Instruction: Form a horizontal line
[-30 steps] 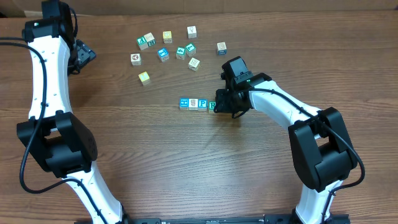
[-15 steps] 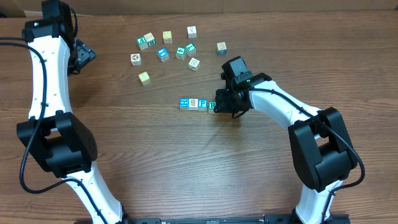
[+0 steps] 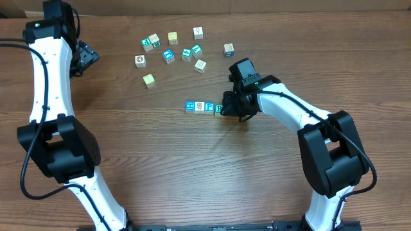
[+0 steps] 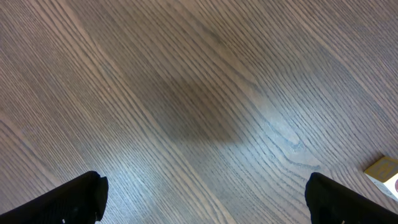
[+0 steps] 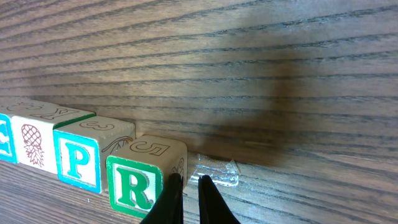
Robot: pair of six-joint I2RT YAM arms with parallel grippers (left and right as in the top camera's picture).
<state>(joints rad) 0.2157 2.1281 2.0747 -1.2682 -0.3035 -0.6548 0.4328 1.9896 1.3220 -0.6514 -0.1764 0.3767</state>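
Observation:
The horizontal line [image 3: 204,106] is a row of four small cubes at the table's middle: a blue-faced one [image 3: 190,106], a white one with a grey symbol [image 3: 200,106], a blue one [image 3: 209,107] and a teal-green one [image 3: 219,109]. In the right wrist view they show as a green R cube [image 5: 138,177], a blue P cube [image 5: 81,158] and a pineapple cube [image 5: 31,140]. My right gripper [image 3: 228,110] is shut and empty, its fingertips [image 5: 175,200] low against the R cube's right side. My left gripper [image 3: 85,56] is open and empty at the far left.
Several loose cubes [image 3: 186,54] are scattered at the back, among them yellow ones [image 3: 149,80]. One cube [image 4: 384,173] shows at the left wrist view's right edge. A small clear scrap [image 5: 214,171] lies on the table beside the R cube.

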